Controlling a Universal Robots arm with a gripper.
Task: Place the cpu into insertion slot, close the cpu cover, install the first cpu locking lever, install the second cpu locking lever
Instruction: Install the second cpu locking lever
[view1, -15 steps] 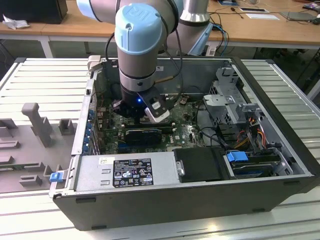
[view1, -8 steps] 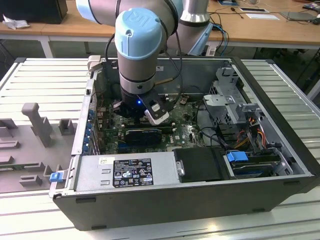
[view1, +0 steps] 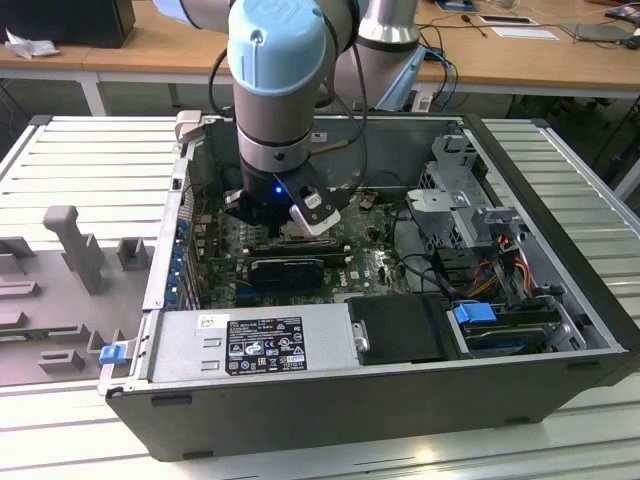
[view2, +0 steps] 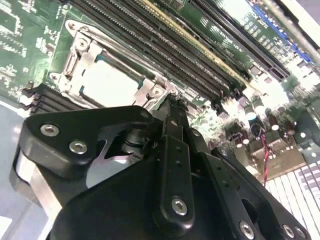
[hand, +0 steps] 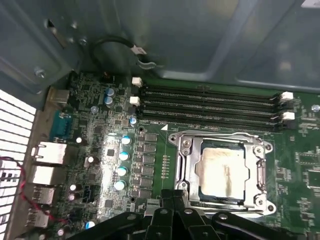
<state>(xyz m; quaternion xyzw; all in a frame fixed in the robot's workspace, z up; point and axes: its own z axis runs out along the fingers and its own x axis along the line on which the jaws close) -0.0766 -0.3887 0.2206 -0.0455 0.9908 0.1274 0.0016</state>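
1. Exterior view: the arm (view1: 278, 70) reaches down into an open computer case (view1: 380, 400) that lies on its side on a ribbed metal counter (view1: 90, 160). Its wrist sits low over the green motherboard (view1: 230, 240), toward the exterior view's left half of the case.
2. The tool (hand: 172, 202) hangs just beside one edge of the insertion slot (hand: 223, 171); in the second wrist view its black fingers (view2: 172, 132) come together at a narrow tip right at the socket frame.
3. Tool state: fingers pressed together, nothing seen pinched between them. Whether the tip touches the frame or hovers just off it, I cannot tell.
4. The cpu (hand: 222, 170) lies flat inside the insertion slot, its pale metal face up and showing through the window; also visible in the second wrist view (view2: 107, 82).
5. The cpu cover (hand: 186, 165) lies down flat around the chip, framing it on all sides in the first wrist view.
6. Levers: thin metal parts run along the socket edges, but their latched or unlatched state cannot be judged.
7. Long black memory slots (hand: 210, 102) run parallel just beside the socket, on the side away from the tool.
8. A row of small blue-topped capacitors (hand: 122, 157) stands near the socket.
9. Exterior view: a power supply (view1: 250, 345) fills the near edge of the case.
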